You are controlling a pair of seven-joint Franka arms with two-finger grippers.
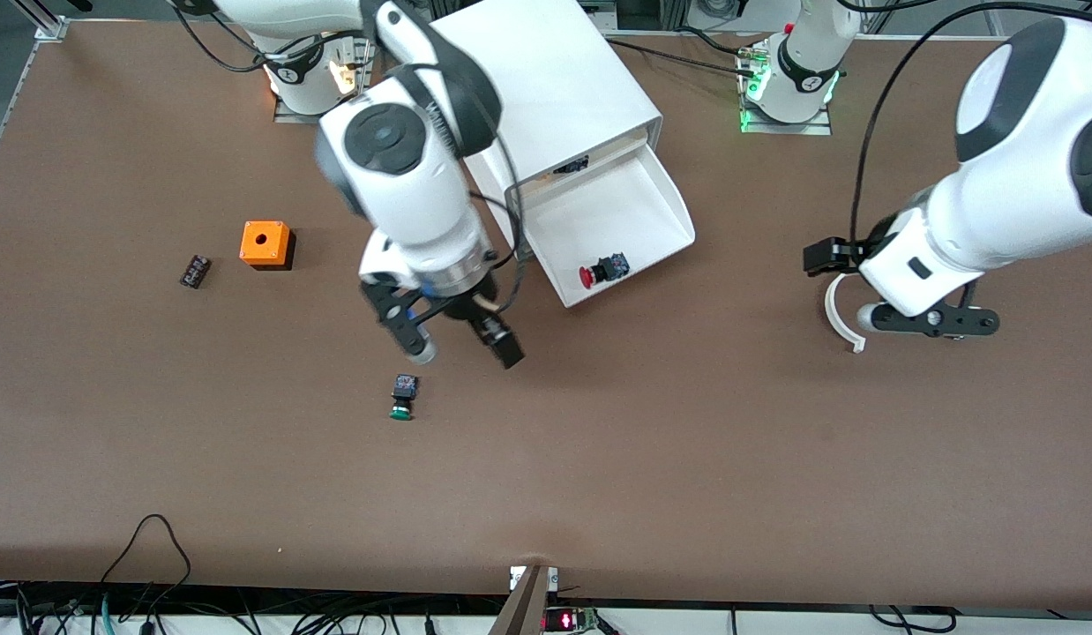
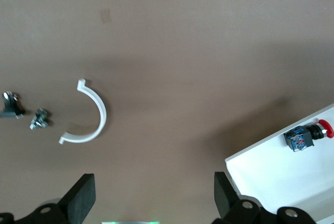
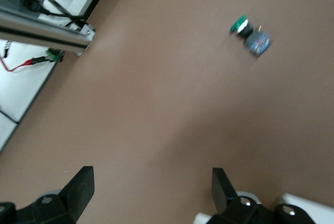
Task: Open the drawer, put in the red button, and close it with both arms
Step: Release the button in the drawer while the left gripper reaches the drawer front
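Note:
The white cabinet (image 1: 555, 88) stands between the arms' bases with the drawer (image 1: 625, 207) pulled out toward the front camera. The red button (image 1: 602, 270) lies on its side in the drawer's white tray, near the front wall; the left wrist view shows it too (image 2: 309, 135), in the tray (image 2: 282, 182). My right gripper (image 1: 462, 348) is open and empty over bare table beside the drawer's front corner, above the green button (image 1: 403, 397). In the right wrist view my right gripper (image 3: 151, 187) has nothing between its fingers. My left gripper (image 1: 863, 278) is open and empty (image 2: 152, 192) over the table at the left arm's end.
A white C-shaped ring (image 1: 841, 317) lies under my left gripper, with small metal bits (image 2: 39, 119) beside it. An orange box (image 1: 265, 243) and a small black part (image 1: 195, 271) lie toward the right arm's end. The green button also shows in the right wrist view (image 3: 250, 33).

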